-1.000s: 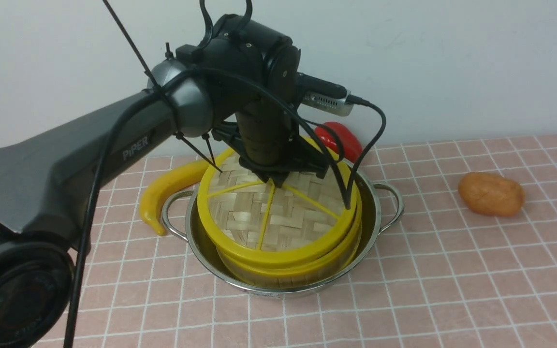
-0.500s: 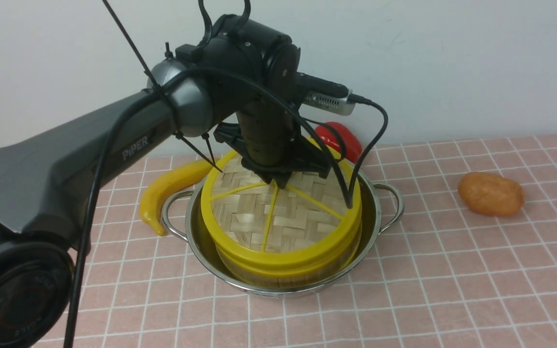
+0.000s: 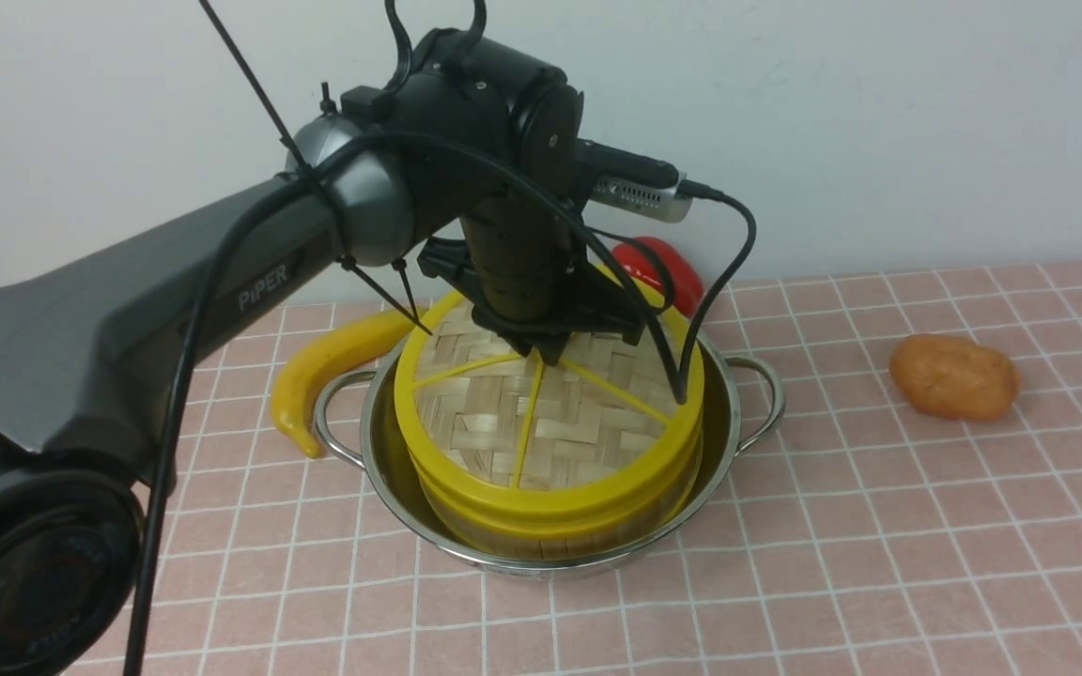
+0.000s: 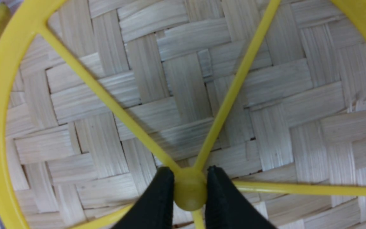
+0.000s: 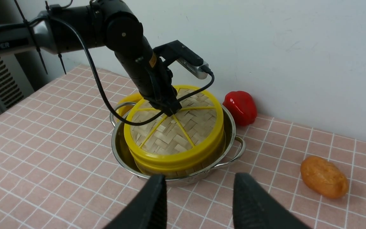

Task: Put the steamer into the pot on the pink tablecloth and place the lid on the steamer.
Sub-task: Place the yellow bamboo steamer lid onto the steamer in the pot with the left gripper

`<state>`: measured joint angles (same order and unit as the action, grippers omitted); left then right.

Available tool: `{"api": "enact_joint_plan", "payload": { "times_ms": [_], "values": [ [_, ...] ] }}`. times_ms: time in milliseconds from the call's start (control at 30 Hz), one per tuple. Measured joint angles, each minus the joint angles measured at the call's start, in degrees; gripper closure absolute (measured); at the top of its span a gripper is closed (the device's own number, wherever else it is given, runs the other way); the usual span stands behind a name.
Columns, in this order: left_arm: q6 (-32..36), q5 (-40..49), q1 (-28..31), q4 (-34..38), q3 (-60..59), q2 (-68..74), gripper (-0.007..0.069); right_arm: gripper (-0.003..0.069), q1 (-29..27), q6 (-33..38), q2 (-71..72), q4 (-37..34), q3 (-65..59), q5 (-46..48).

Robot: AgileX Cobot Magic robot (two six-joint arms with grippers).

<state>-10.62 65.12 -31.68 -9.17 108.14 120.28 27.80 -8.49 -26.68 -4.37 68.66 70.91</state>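
Observation:
The shiny steel pot [image 3: 724,427] [image 5: 231,133] stands on the pink tablecloth [image 3: 879,526] with the bamboo steamer [image 3: 560,530] [image 5: 179,168] inside it. The woven lid [image 3: 550,422] [image 5: 173,130] [image 4: 186,95] with yellow spokes lies on the steamer, nearly level. My left gripper [image 3: 548,352] [image 4: 190,187] [image 5: 169,111] reaches down from above and is shut on the lid's yellow centre knob [image 4: 190,198]. My right gripper [image 5: 199,187] hangs open above the cloth on the near side of the pot, with nothing between its fingers; it is out of the front view.
A yellow banana [image 3: 316,371] lies against the pot's left handle. A red pepper [image 3: 668,268] [image 5: 240,106] sits behind the pot by the white wall. An orange potato-like lump [image 3: 954,376] [image 5: 324,176] rests on the cloth to the right.
The left gripper has carried the lid slightly rightward, so it now sits squarer on the steamer rim. The right gripper stays open.

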Motion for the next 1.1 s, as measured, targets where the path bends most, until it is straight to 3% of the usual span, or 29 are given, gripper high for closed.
{"api": "enact_joint_plan", "payload": {
  "times_ms": [933, 1100],
  "values": [
    [0.0, 0.5, -0.06, -0.81, 0.55, 2.28, 0.0505, 0.0356, 0.0, 0.0, 0.0, 0.0, 0.0, 0.0],
    [0.0, 0.29, -0.06, -0.86, 0.55, 2.28, 0.0468, 0.0356, 0.0, 0.0, 0.0, -0.45, 0.0, 0.0]
  ]
}}
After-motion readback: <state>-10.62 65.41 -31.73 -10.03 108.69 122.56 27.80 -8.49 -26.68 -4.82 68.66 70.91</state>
